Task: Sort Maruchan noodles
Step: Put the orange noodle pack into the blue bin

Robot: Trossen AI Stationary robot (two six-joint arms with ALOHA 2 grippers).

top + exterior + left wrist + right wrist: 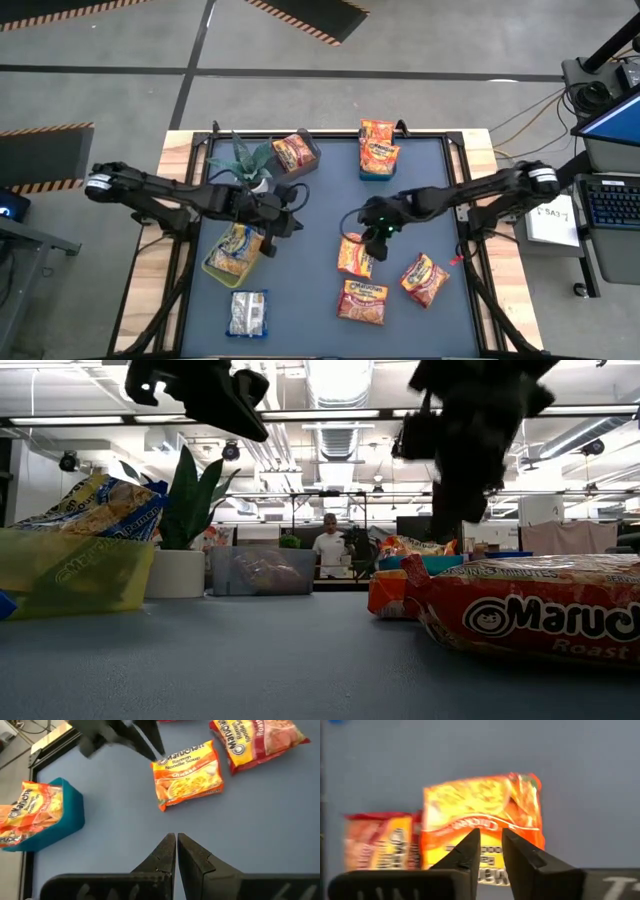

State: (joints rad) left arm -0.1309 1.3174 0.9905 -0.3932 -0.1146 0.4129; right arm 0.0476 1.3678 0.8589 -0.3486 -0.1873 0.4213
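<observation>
The right gripper hangs over an orange noodle packet lying mid-table, its fingers narrowed to a small gap, pinching nothing visible. The left gripper, fingers pressed together and empty, hovers beside the yellow bin on the left.

Orange Maruchan noodles flat on mat, others nearby, some in bins
</observation>
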